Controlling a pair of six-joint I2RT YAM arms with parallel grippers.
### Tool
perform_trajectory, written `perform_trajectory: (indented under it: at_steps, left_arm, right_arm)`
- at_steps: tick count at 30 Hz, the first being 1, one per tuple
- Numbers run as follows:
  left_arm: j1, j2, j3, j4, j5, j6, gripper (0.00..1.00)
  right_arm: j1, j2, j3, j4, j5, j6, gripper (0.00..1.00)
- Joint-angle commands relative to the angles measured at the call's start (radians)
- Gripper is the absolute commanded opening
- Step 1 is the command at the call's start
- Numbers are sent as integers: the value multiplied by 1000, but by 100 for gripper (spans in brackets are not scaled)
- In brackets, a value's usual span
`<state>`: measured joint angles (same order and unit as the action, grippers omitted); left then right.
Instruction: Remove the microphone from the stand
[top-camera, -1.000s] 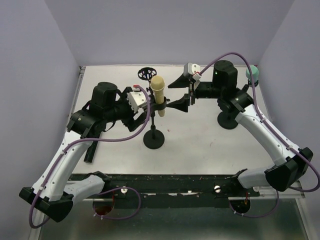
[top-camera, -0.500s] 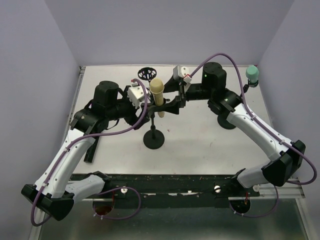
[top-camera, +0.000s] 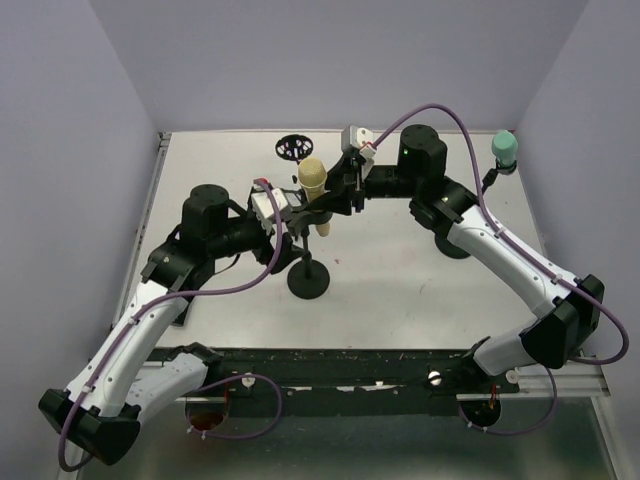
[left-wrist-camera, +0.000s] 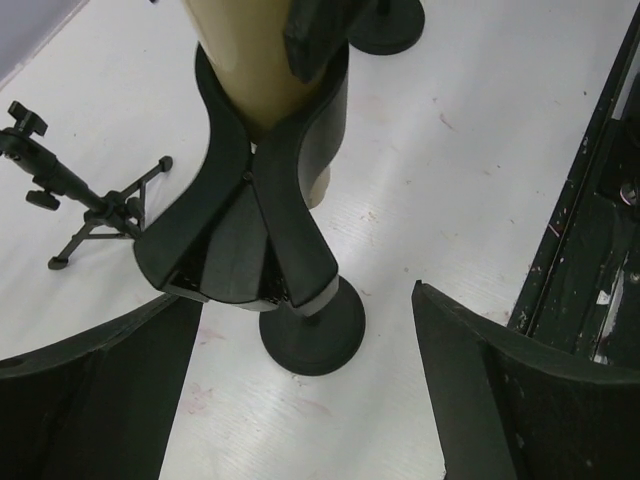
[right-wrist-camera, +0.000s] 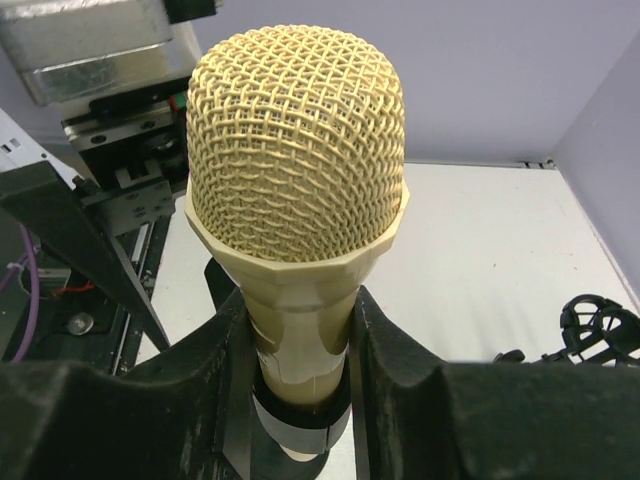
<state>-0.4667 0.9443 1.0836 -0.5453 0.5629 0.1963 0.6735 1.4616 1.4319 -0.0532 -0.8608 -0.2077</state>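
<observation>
The gold microphone (top-camera: 312, 177) stands upright in the black clip (left-wrist-camera: 250, 225) of its stand, whose round base (top-camera: 308, 281) rests on the table. In the right wrist view the mesh head (right-wrist-camera: 297, 150) fills the upper middle of the frame. My right gripper (right-wrist-camera: 300, 345) is shut on the handle just below the head, one finger (right-wrist-camera: 215, 380) on each side, above the clip; it also shows in the top view (top-camera: 325, 203). My left gripper (left-wrist-camera: 310, 410) is wide open and empty, high up by the clip, with the base (left-wrist-camera: 312, 335) ahead of it; it also shows in the top view (top-camera: 288, 228).
A green microphone (top-camera: 505, 148) stands on a second stand at the back right, its round base (top-camera: 455, 242) behind my right arm. A small black tripod (left-wrist-camera: 90, 205) lies at the back of the table (top-camera: 420, 290). A black bar (top-camera: 181, 306) lies at the left.
My right gripper has moved left from beside the stand onto the microphone and closed round its handle. My left arm has drawn back slightly.
</observation>
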Motion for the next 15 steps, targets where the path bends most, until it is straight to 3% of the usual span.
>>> perform_trajectory:
  at_steps: [1, 10, 15]
  left_arm:
    - [2, -20, -68, 212, 66, -9, 93]
    - [0, 31, -24, 265, 97, 23, 91]
    - [0, 51, -8, 220, 153, 93, 77]
  right_arm:
    - [5, 8, -2, 30, 32, 19, 1]
    - [6, 17, 4, 26, 37, 16, 1]
    - [6, 20, 7, 26, 43, 16, 1]
